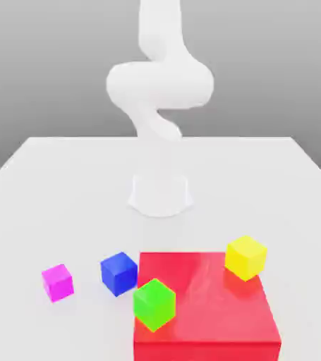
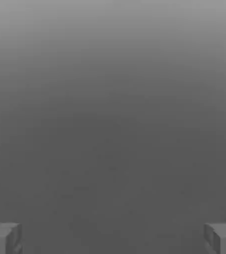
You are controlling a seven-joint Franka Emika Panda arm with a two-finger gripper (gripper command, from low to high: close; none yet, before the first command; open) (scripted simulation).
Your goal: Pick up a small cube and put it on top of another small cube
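Magenta small cube sits on white surface, toward the exterior view's left, near the front edge, resting flat w/ nothing touching it. Deep blue small cube stands just beside it on the exterior view's right, a clear gap btwn the two, also flat on the surface. Big glossy red block lies right of the blue cube, close but apart from it. Green cube sits on the red block's near-left corner, turned at an angle so one corner juts over the block's edge. Yellow cube sits on the block's far-right corner, also rotated a bit; its reflection shows on the red top. White robot arm rises from its round base at the middle of the surface, behind all the cubes, bending up & out of the top of the exterior view. Gripper appears in the hand view w/ two grey fingertips set wide apart at opposite sides: jaws open, nothing btwn them, plain grey backdrop beyond.
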